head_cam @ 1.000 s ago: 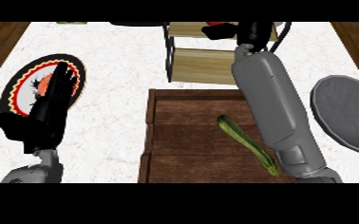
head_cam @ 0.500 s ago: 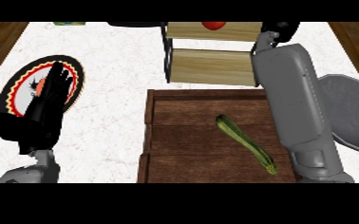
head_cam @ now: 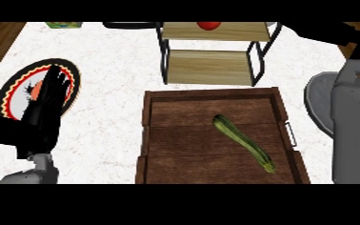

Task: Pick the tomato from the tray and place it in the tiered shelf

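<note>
The red tomato sits on the top level of the tiered shelf, at the view's upper edge, with nothing touching it. My right hand is at the upper right, apart from the shelf, its fingers stretched out and holding nothing. Its grey forearm runs down the right edge. The wooden tray lies in front of the shelf and holds only a green zucchini. My left hand rests open at the left, fingers up, above a patterned plate.
A grey plate lies right of the tray, partly under my right forearm. A green and yellow item and a dark object sit at the counter's far edge. White counter shows between the patterned plate and the tray.
My right hand has drawn back from the shelf's top toward the right, and the forearm has swung off the tray. The tomato stays on the top level. The left hand has not moved.
</note>
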Motion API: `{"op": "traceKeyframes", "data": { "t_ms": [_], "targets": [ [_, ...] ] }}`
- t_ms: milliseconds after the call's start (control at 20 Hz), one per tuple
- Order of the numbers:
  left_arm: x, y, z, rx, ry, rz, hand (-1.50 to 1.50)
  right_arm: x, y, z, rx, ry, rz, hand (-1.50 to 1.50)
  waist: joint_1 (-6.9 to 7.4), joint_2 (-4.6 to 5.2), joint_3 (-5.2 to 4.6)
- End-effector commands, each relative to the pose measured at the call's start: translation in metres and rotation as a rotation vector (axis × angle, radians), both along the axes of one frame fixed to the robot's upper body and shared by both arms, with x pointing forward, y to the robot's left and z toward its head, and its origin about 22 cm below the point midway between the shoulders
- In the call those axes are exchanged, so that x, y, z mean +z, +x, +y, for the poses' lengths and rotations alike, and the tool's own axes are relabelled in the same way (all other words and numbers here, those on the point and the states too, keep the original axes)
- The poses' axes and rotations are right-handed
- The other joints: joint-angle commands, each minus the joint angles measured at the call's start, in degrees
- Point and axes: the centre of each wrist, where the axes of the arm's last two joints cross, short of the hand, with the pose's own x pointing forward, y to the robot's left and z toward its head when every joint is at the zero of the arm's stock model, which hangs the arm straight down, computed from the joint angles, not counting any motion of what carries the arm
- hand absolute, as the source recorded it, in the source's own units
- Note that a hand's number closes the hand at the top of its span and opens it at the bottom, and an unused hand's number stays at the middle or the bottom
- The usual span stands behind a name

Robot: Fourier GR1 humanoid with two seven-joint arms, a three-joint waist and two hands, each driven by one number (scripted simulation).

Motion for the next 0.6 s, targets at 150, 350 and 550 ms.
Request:
{"op": "traceKeyframes", "data": {
  "t_ms": [150,350,550],
  "targets": [
    [0.007,-0.013,0.007,-0.029,-0.003,-0.021,0.0,0.007,-0.083,-0.049,0.01,0.019,0.009,-1.5,0.9,0.26,0.01],
    [-0.004,0.017,-0.015,-0.008,-0.003,-0.002,0.0,0.007,-0.111,-0.081,0.05,0.014,-0.001,-1.5,0.68,0.46,0.02],
    [0.009,0.003,-0.01,-0.043,0.0,0.001,0.0,0.008,-0.126,-0.082,0.059,0.032,-0.03,-1.5,1.38,0.46,0.01]
  ]
}}
